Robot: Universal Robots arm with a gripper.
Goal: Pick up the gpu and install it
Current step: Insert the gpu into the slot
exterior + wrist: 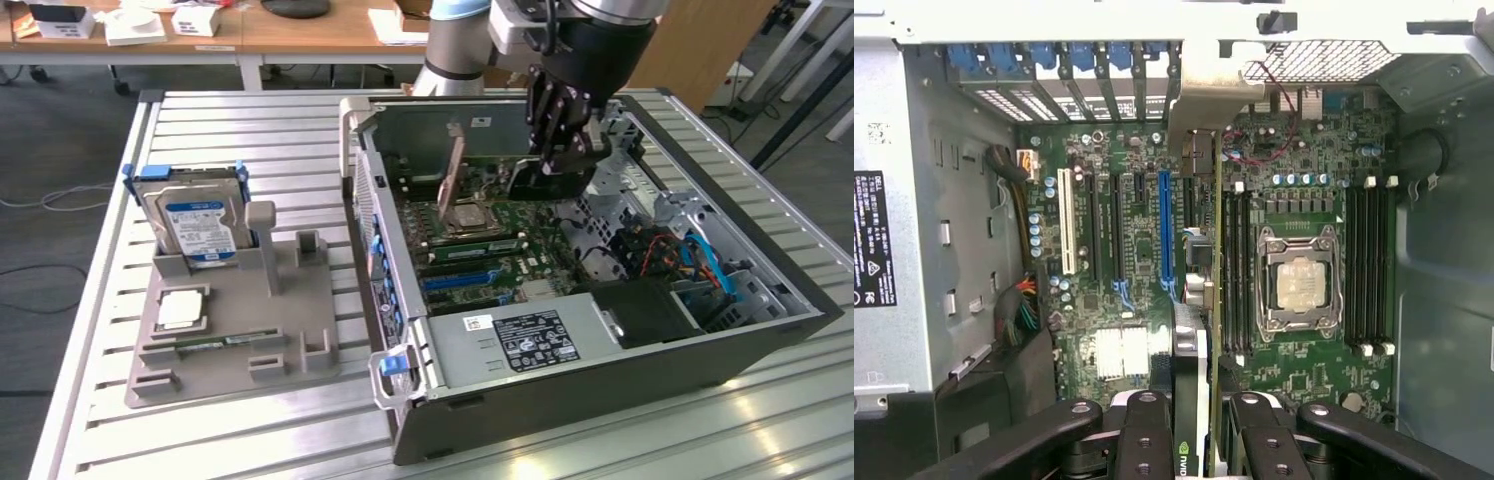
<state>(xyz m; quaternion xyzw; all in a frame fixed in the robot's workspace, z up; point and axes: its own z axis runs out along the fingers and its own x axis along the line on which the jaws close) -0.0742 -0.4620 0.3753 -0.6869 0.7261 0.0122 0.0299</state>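
Note:
My gripper [567, 150] hangs inside the open computer case [747, 335], shut on the gpu [541, 180], a thin black card held on edge. In the wrist view the gpu [1192, 340] runs edge-on from between my fingers [1144, 440] towards the case's rear slot openings, its metal bracket [1214, 100] at the far end. The card hovers over the motherboard [1304, 160], just beside the long blue slot [1165, 230] and the CPU socket [1299, 283]. I cannot tell whether its lower edge touches a slot.
A grey fixture tray [287, 330] on the slatted table at the exterior view's left holds a silver hard drive [198, 225], a green memory stick [220, 342] and a CPU chip [180, 310]. Cables crowd the case's right end.

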